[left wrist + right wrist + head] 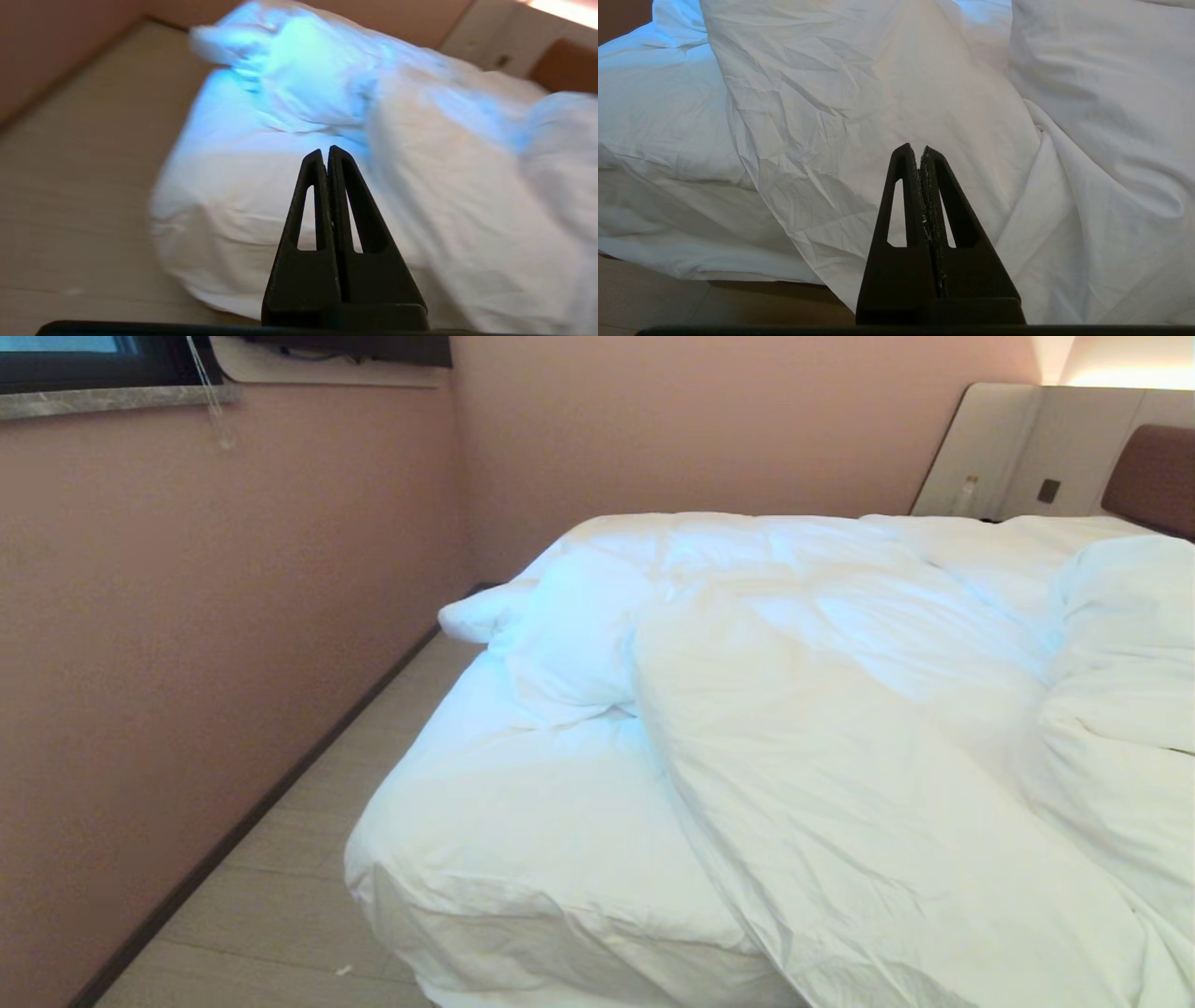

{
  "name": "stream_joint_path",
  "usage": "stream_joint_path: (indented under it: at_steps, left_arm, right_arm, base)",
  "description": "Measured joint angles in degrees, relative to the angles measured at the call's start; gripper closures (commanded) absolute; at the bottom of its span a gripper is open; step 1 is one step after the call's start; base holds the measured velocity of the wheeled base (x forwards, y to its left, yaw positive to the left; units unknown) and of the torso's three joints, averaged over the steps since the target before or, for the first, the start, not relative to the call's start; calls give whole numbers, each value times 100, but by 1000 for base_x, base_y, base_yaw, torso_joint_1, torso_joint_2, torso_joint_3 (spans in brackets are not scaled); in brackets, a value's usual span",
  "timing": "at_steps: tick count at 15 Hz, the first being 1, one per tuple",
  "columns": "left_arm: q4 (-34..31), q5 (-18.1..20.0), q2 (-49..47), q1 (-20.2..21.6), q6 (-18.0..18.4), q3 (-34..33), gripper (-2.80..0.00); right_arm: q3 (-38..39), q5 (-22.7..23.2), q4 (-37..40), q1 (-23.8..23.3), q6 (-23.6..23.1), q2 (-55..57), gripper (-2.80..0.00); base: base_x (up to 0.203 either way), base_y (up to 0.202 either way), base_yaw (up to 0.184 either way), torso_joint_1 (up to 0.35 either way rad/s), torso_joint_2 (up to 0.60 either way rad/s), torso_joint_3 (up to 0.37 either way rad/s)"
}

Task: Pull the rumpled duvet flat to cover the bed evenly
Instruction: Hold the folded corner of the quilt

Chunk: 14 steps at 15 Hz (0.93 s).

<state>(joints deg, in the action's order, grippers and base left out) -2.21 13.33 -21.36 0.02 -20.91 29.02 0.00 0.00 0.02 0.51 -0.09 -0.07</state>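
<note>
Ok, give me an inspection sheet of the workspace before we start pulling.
Surface: wide low bed, white sheet at its near corner, brown padded headboard at far right.
Job's things: thick puffy white creased duvet, bunched in folds, hanging over the near edge, not flat.
Clutter: small pale scrap on the floor.
Grippers: left gripper shut, empty, above the near corner; right gripper shut, empty, facing the duvet.
Cables: thin cord hanging by the window.
Surroundings: pink walls, pale plank floor.
</note>
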Motion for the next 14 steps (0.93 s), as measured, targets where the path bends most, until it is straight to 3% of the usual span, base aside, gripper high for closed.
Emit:
stream_joint_path:
  at_steps: [5, 14]
  left_arm:
    - [927, 426, -2061, 0, -1031, 913, 0]
    - [3133, 1358, -6154, -39, -1783, 2172, 0]
  right_arm:
    - [0, 0, -2, 0, 2, 0, 0]
    - [0, 0, 1, 0, 2, 0, 0]
  base:
    - [0, 0, 0, 0, 0, 0]
    - [0, 0, 0, 0, 0, 0]
